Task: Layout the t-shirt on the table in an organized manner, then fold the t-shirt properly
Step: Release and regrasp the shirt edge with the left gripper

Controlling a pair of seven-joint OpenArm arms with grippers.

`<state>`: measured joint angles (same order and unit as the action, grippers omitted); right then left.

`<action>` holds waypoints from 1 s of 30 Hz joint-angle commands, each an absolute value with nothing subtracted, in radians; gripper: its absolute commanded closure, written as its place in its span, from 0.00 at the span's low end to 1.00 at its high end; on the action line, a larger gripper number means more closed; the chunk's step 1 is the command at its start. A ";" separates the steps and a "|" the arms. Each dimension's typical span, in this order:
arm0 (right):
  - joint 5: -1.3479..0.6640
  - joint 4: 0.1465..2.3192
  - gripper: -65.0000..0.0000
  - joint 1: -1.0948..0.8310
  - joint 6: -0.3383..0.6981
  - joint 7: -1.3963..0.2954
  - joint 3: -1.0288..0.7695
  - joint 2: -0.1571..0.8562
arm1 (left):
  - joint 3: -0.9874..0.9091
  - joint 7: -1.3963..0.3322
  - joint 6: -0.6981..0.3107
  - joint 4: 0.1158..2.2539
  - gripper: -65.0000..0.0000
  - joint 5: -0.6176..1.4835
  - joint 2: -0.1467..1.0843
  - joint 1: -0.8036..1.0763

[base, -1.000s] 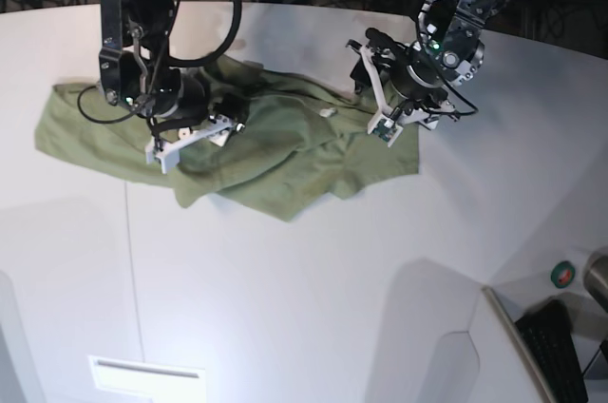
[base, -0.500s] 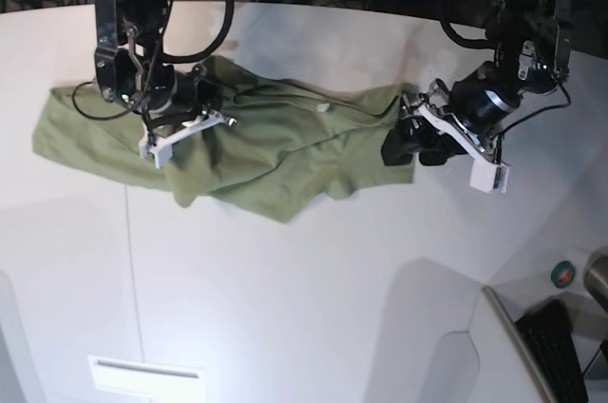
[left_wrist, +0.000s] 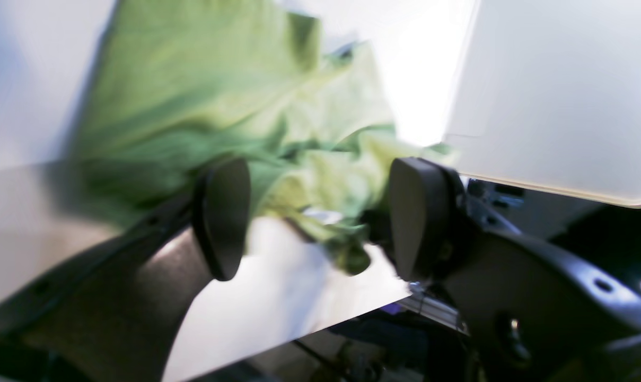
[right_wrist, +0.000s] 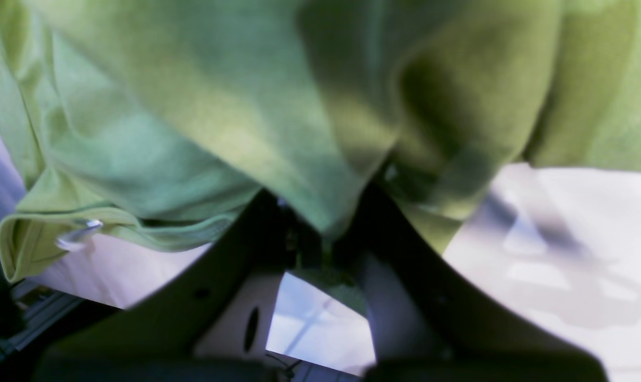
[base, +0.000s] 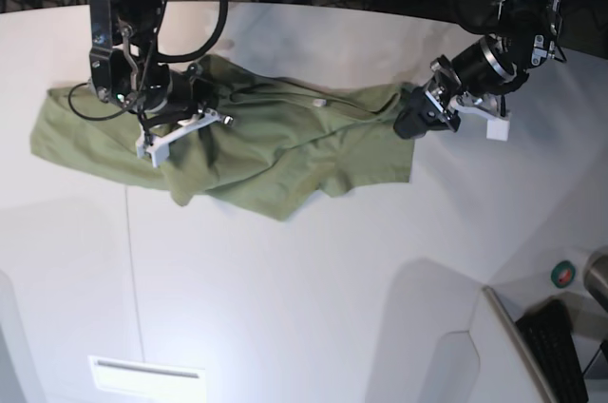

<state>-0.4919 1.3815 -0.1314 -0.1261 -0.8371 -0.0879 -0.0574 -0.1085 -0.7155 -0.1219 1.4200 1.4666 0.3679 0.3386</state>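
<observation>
L wrist view:
- L gripper (left_wrist: 320, 217): jaws apart, wide gap btwn the 2 dark pads (left_wrist: 222, 217); nothing clamped.
- t-shirt (left_wrist: 193, 95): 1 green cloth, lies ahead of the pads; a bunched hem corner shows in the gap, nearer the right-hand pad. Contact w/ that pad: can't tell, pic blurred.
- small white tag (left_wrist: 323, 215): 1, on the bunched part, in the gap.
- table (left_wrist: 553, 90): white top, curved edge at right; shirt on it.

R wrist view:
- R gripper (right_wrist: 320, 239): jaws drawn together on a pinch of green cloth; fold comes down to a point btwn the 2 dark fingers.
- t-shirt (right_wrist: 193, 106): fills upper frame, draped up/away from the pinch; ribbed hem edge at left.
- table (right_wrist: 564, 239): white, seen at right under the cloth.

Base view:
- t-shirt (base: 275, 151): 1, rumpled, spread across the far half of the table (base: 304, 308); long axis left-right.
- R gripper (base: 185, 123): on view's left, down on the shirt's upper-left part, gripping cloth; white finger piece angled low-left over the fabric.
- L gripper (base: 427, 113): on view's right, at the shirt's right edge, just beside/at the far right corner; jaw gap not readable here.
- arms: 2, one at each end of the shirt, well apart.
- table seam (base: 133, 260): 1 thin dark line, runs from the shirt's lower-left edge toward the near side.
- green-red round thing (base: 564, 276): 1, on the table at lower right.
</observation>
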 commanded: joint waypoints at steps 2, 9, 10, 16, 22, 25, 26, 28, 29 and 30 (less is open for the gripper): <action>-0.483 1.397 1.00 -0.125 -0.127 -0.834 -0.096 -0.053 | -0.114 -0.716 -0.131 1.394 0.40 1.484 0.386 0.363; -0.483 1.397 1.00 -0.122 -0.125 -0.834 -0.090 -0.051 | -0.116 -0.716 -0.131 1.349 0.40 1.484 0.377 0.377; -0.483 1.397 1.00 -0.122 -0.125 -0.834 -0.090 -0.051 | -0.116 -0.716 -0.131 1.354 0.39 1.484 0.375 0.367; -0.483 1.397 1.00 -0.124 -0.125 -0.834 -0.096 -0.050 | -0.116 -0.714 -0.130 1.455 0.39 1.484 0.383 0.363; -0.483 1.395 1.00 -0.124 -0.125 -0.831 -0.096 -0.021 | -0.050 -0.745 -0.027 1.836 0.39 0.796 0.377 0.381; -0.483 1.395 1.00 -0.120 -0.125 -0.832 -0.097 -0.019 | 0.073 -0.816 0.004 1.916 0.39 0.375 0.377 0.389; -0.483 1.395 1.00 -0.120 -0.125 -0.832 -0.097 -0.019 | 0.114 -0.826 0.004 1.919 0.39 0.288 0.384 0.389; -0.483 1.395 1.00 -0.120 -0.125 -0.832 -0.093 -0.021 | 0.205 -0.835 -0.016 1.919 0.39 0.130 0.389 0.387; -0.483 1.395 1.00 -0.120 -0.125 -0.832 -0.091 -0.022 | 0.254 -0.835 -0.038 1.919 0.39 0.053 0.403 0.387; -0.483 1.395 1.00 -0.120 -0.125 -0.832 -0.091 -0.024 | 0.294 -0.835 -0.061 1.917 0.39 -0.015 0.414 0.386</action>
